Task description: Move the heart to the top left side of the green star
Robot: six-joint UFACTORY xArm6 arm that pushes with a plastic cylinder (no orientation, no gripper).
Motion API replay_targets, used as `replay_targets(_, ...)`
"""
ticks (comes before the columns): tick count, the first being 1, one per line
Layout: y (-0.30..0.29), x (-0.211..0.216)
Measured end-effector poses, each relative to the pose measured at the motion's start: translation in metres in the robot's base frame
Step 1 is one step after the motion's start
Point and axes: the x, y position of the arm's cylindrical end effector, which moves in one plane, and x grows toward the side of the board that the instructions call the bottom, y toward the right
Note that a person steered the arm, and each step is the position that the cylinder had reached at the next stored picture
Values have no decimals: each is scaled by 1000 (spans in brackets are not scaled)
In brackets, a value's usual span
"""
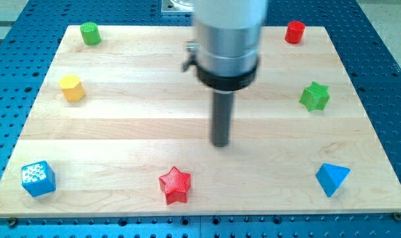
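The green star (314, 96) lies at the view's right side of the wooden board (121, 132). No heart-shaped block shows in the view; the arm's body covers part of the board's top middle. My tip (220, 144) rests on the board near its middle, well left of and below the green star and up and to the right of a red star (175, 184). It touches no block.
A green cylinder (90, 33) is at the top left and a red cylinder (294, 32) at the top right. A yellow block (72, 88) is at the left, a blue cube (38, 178) at the bottom left, a blue triangle (332, 178) at the bottom right.
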Motion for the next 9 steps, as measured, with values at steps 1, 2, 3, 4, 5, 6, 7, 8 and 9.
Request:
replay_targets(1,53,4)
replay_targets(2,133,4)
replay_targets(3,230,-68)
replay_targets(4,286,-157)
replay_targets(5,193,-182)
replay_targets(6,47,-184)
replay_targets(7,-90,-210)
replay_targets(8,-118,-270)
replay_targets(9,-64,-288)
